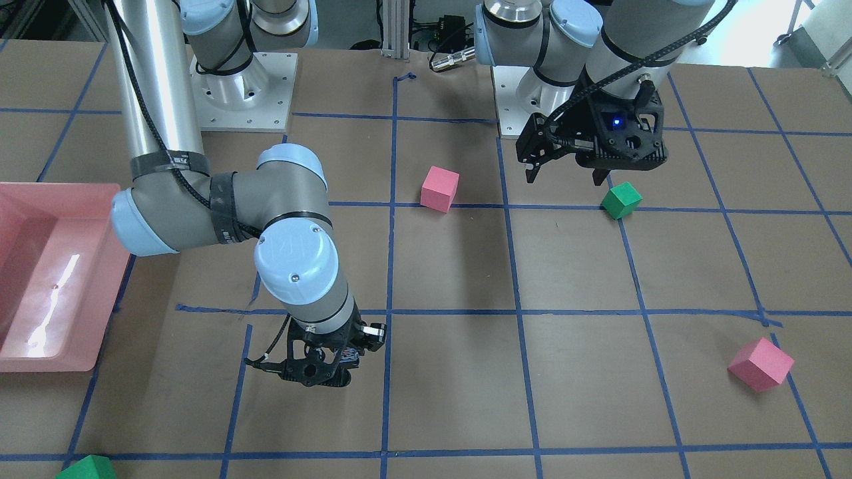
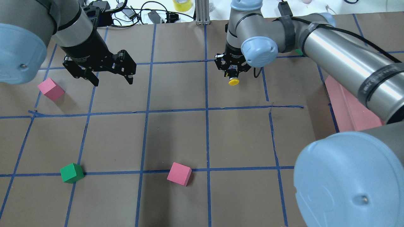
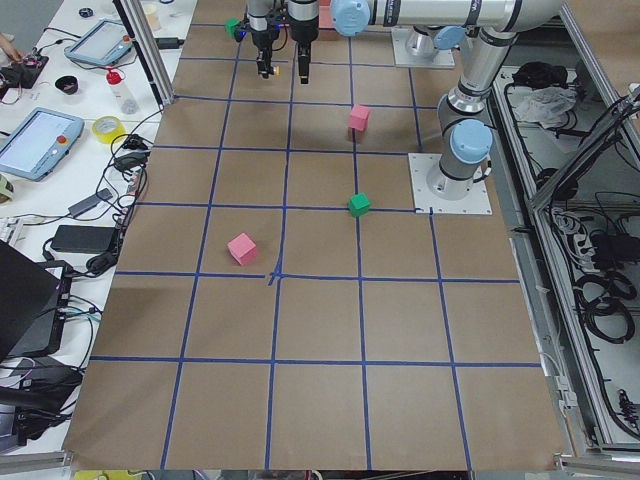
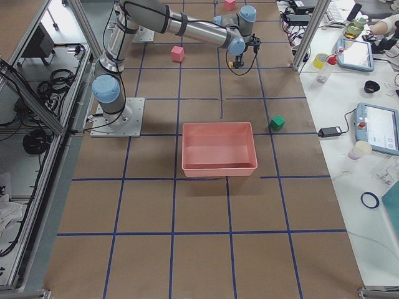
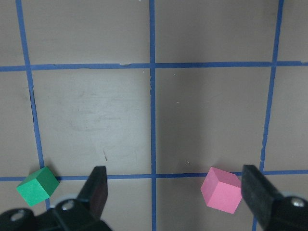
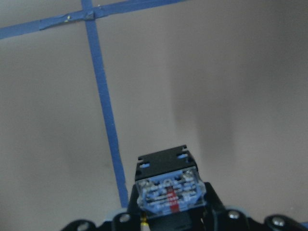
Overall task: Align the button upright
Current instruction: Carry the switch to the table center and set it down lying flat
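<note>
The button, with its yellow cap [image 2: 233, 82], sits between the fingers of my right gripper [image 2: 233, 73], which is shut on it low over the table at the far middle. In the right wrist view its clear, blue-tinted block [image 6: 168, 192] faces the camera, the black body behind it and the cap hidden. The right gripper [image 1: 321, 364] also shows in the front-facing view. My left gripper [image 2: 111, 77] hangs open and empty above the table; its fingers [image 5: 98, 187] stand wide apart.
A pink cube [image 2: 50, 89] lies beside the left gripper. A green cube [image 2: 72, 172] and another pink cube [image 2: 179, 173] lie nearer the robot. A pink bin [image 1: 40, 266] stands on the robot's right, with a green cube [image 1: 86, 468] beyond it.
</note>
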Available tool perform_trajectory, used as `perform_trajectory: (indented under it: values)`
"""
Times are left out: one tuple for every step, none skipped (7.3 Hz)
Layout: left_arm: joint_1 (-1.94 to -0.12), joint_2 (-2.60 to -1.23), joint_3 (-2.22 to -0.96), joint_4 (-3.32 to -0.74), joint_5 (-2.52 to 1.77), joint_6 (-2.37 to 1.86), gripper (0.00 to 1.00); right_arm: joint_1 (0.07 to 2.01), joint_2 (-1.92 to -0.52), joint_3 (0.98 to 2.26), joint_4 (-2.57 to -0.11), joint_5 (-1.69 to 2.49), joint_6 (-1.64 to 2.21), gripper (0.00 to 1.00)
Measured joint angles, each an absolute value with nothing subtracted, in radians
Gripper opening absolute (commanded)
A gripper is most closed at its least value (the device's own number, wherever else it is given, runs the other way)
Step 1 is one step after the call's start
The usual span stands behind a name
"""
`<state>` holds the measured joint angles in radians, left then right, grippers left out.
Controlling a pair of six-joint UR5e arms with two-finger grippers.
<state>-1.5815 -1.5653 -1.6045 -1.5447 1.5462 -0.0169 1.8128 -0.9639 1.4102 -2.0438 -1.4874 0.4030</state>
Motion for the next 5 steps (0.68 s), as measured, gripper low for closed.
perform_trajectory:
  values:
    - [-1.582,-1.565,-1.605,-1.545,1.546,-0.017,1.0,1.836,-0.939,1.395,-2.061,-1.486,0.435,0.0]
    - [-1.582,-1.565,-1.605,-1.545,1.546,-0.017,1.0,1.864,-0.911,1.374,-2.079,-1.488,0.466,0.0]
    - [-1.582,-1.565,-1.605,-1.545,1.546,-0.017,1.0,1.883,-0.882,1.357,-2.097,-1.489,0.491,0.0]
    - [-1.582,-1.565,-1.605,-1.545,1.546,-0.017,1.0,1.895,-0.857,1.348,-2.12,-1.49,0.512,0.0]
    - [-1.582,-1.565,-1.605,-1.545,1.546,-0.017,1.0,1.904,-0.841,1.346,-2.134,-1.49,0.533,0.06]
